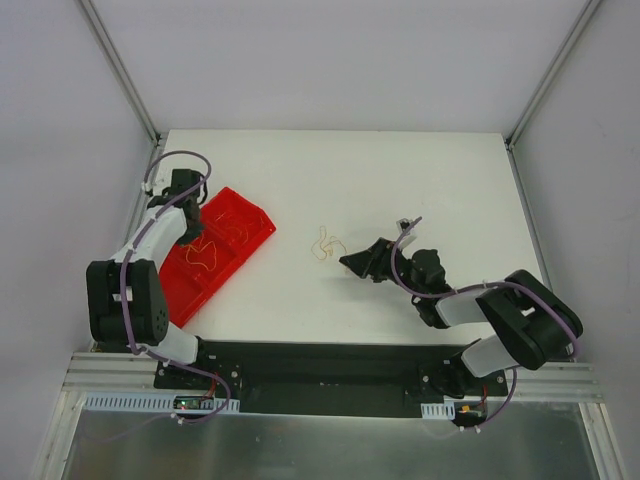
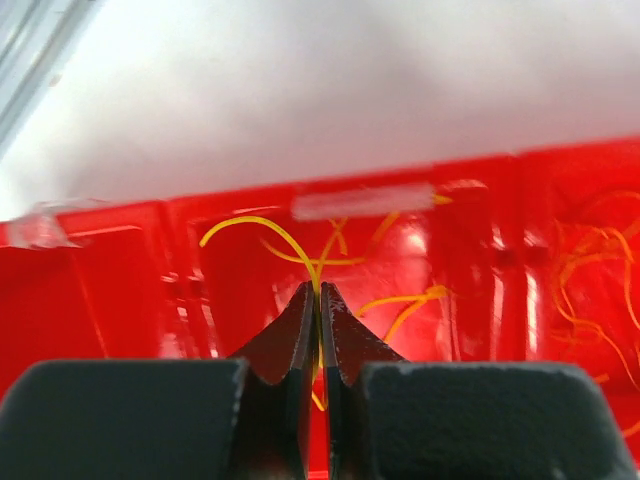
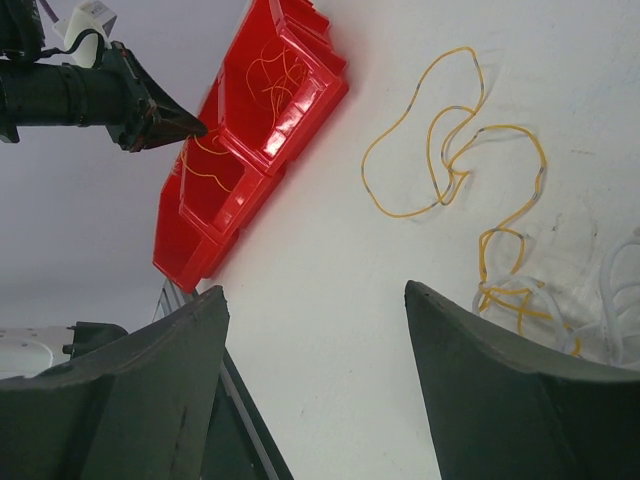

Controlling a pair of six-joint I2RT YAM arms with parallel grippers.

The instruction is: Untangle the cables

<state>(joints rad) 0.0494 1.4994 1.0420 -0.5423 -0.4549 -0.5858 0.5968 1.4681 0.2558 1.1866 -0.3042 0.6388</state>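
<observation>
From above, my left pincer (image 1: 190, 215) hangs over the red tray (image 1: 256, 212) at the left of the white table (image 1: 420, 180), with thin strands lying in the tray's compartments. A small clump of thin wires (image 1: 325, 245) lies near the middle of the table. My right pincer (image 1: 350, 262) points at the clump from just beside it on the right.

Through my left wrist camera, the left pincer (image 2: 320, 290) is pinched tight on a yellow wire (image 2: 255, 222). The wire arches up and to the left from my fingertips inside one tray compartment. Orange wires (image 2: 590, 270) fill the compartment to the right.

Through my right wrist camera, the right pincer (image 3: 315, 290) stands spread wide above the table. Ahead of it a looping yellow strand (image 3: 450, 150) lies flat and runs into whitish wires (image 3: 610, 300) at the right edge. Farther off, my left pincer dips into the tray.
</observation>
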